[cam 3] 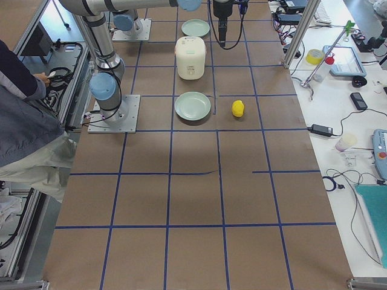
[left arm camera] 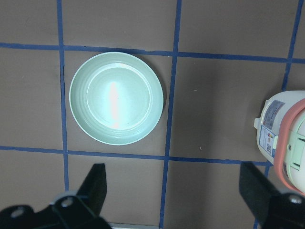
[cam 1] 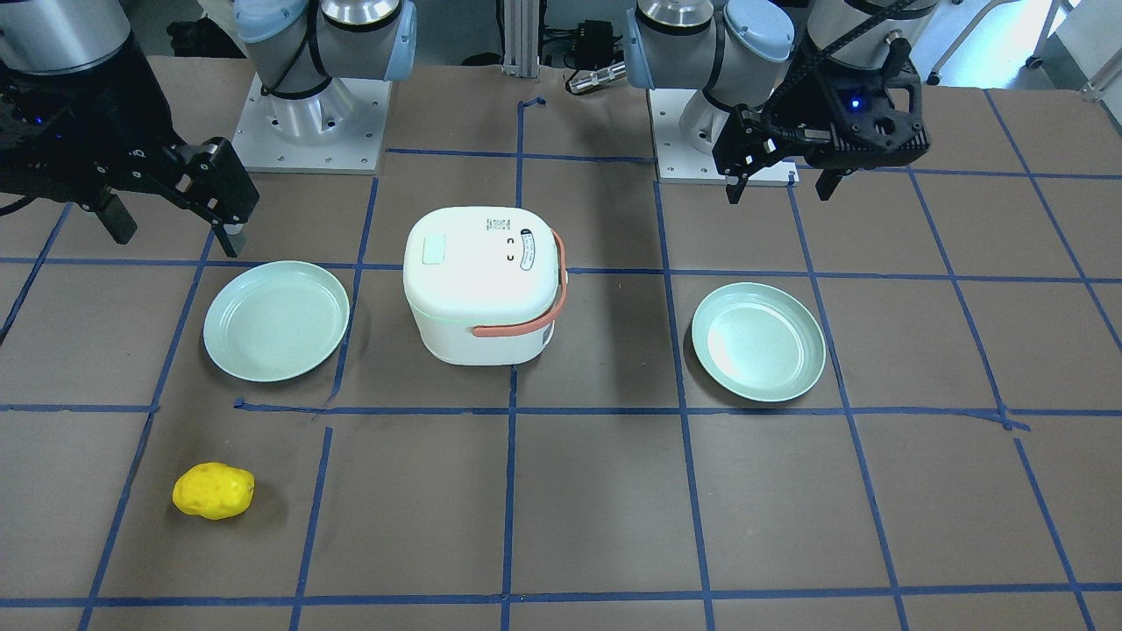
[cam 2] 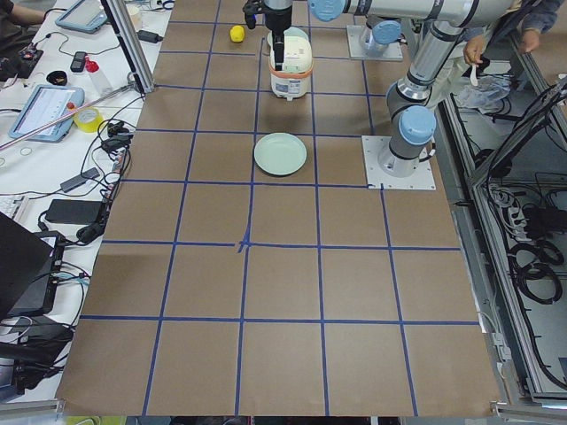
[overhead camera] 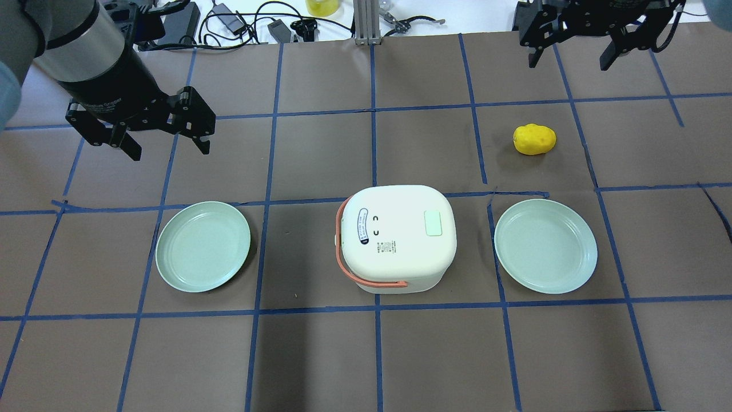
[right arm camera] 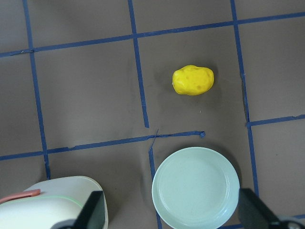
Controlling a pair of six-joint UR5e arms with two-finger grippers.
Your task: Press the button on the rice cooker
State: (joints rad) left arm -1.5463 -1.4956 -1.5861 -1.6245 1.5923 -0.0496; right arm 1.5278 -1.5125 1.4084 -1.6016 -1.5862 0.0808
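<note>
Rice cooker (overhead camera: 397,237): centre of table (overhead camera: 320,355); rigid, probably light.
Lid button (overhead camera: 433,222): pale green pad; press straight down, no grasp.
Left gripper (overhead camera: 168,146): spread, empty, toward left edge.
Right gripper (overhead camera: 569,57): spread, empty, toward right edge.

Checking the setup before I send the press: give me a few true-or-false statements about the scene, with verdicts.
1. The left gripper and right gripper are both open. True.
2. The left gripper touches the cooker. False: it hangs apart from it, beyond the left plate.
3. The cooker stands between the left plate and the right plate. True.
4. The potato lies on a plate. False: it lies on the table, apart from both plates.
</note>
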